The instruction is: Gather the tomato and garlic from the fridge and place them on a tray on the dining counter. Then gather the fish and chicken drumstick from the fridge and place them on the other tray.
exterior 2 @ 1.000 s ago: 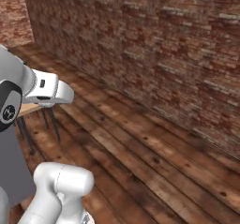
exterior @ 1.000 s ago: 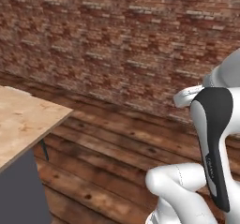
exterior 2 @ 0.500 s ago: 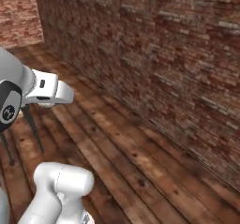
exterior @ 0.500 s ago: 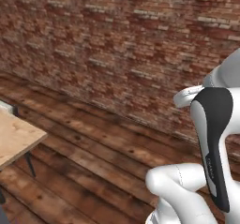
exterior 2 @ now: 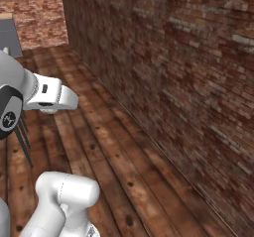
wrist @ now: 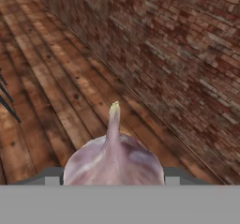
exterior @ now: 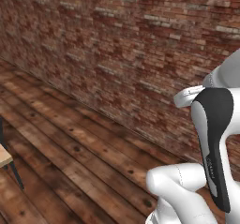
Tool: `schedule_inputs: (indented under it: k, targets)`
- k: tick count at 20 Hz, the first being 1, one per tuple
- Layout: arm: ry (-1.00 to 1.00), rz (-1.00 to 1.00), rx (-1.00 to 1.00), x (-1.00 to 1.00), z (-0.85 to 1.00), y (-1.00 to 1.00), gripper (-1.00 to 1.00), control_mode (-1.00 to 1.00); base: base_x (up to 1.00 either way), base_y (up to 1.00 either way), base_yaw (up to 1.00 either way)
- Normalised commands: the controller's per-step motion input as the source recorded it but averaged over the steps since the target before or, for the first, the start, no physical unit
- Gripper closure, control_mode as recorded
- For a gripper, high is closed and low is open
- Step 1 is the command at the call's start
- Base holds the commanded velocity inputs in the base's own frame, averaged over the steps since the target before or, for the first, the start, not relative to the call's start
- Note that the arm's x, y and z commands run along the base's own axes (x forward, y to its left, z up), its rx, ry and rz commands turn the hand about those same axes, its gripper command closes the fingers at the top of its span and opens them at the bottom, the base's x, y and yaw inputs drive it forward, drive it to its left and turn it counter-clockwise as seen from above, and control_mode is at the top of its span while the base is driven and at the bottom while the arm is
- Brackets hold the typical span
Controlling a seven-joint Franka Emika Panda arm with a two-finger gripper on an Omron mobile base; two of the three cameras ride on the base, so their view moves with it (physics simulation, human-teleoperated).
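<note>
A pale purple-white garlic (wrist: 112, 155) with a yellowish stem tip sits right in front of the hand camera. My gripper (wrist: 112, 178) is shut on it, with a grey finger (wrist: 52, 176) showing at each side of the bulb. The garlic is held in the air above the wooden floor (wrist: 70, 92), beside a brick wall (wrist: 178, 45). My white arm rises at the right of the left base view (exterior: 211, 148) and at the left of the right base view (exterior 2: 44, 94). The tomato, fish, chicken drumstick, trays and fridge are out of view.
A long brick wall (exterior: 117, 45) runs close along the plank floor (exterior: 70, 157). A wooden table corner with a dark leg (exterior: 6, 161) pokes in at the left edge. Thin dark legs (exterior 2: 22, 137) stand behind my arm. A grey block (exterior 2: 10, 35) stands far back.
The whole picture has swung in both base views, so the base has turned. The wooden table top has slid out to the left edge and more brick wall faces me.
</note>
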Motion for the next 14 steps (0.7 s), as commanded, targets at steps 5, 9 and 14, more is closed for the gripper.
schedule_inputs:
  k: [5,9,14]
  targets:
    - [0.0,0.0,0.0,0.0,0.0,0.0,1.0,1.0,1.0,-0.35,0.48]
    - [0.0,0.0,0.0,0.0,0.0,0.0,1.0,1.0,1.0,-0.28,0.55]
    - [0.0,0.0,0.0,0.0,0.0,0.0,1.0,1.0,1.0,-0.44,0.49]
